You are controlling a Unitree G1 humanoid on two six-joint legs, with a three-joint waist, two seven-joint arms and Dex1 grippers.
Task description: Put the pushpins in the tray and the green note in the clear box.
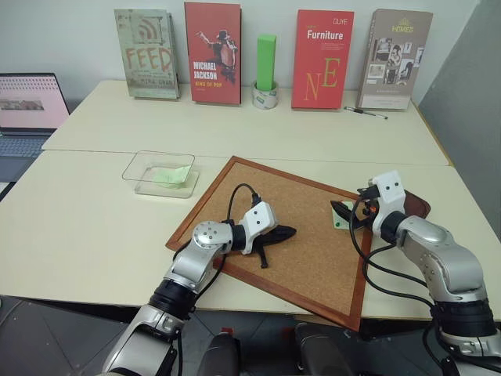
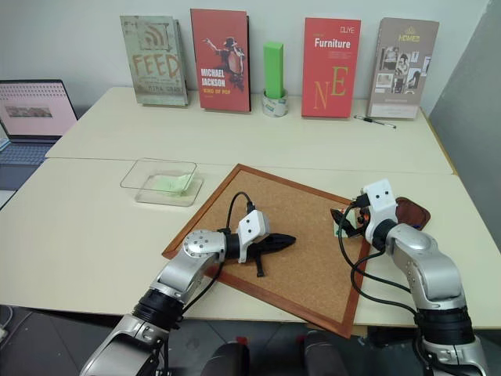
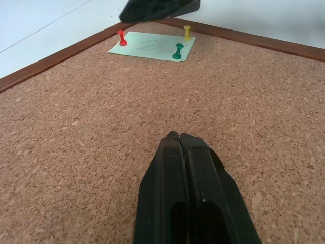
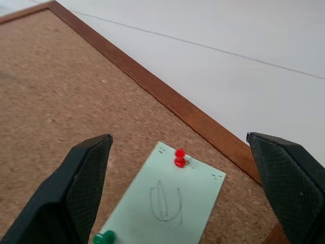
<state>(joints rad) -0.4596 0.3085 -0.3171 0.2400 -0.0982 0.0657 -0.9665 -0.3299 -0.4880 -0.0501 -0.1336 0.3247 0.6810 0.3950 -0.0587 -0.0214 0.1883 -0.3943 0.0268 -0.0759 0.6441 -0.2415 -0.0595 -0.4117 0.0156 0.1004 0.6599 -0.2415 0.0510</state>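
Note:
A pale green note (image 3: 152, 46) lies pinned near the right edge of the cork board (image 1: 297, 251). It is held by a red pushpin (image 3: 122, 37), a green pushpin (image 3: 178, 51) and a yellow pushpin (image 3: 187, 32). My right gripper (image 4: 179, 137) hovers open just over the note, its fingers straddling the red pushpin (image 4: 179, 157). The dark brown tray (image 2: 413, 211) sits right behind that hand, partly hidden. My left gripper (image 1: 290, 232) is shut and empty, low over the middle of the board. The clear box (image 1: 159, 174) stands left of the board with a pale green slip inside.
Several upright books (image 1: 212, 53) line the back of the table, with a tall bright green block (image 1: 266, 63) in a tape roll between them. A pen (image 1: 365, 113) lies at the back right. A laptop (image 1: 30, 110) sits at the far left.

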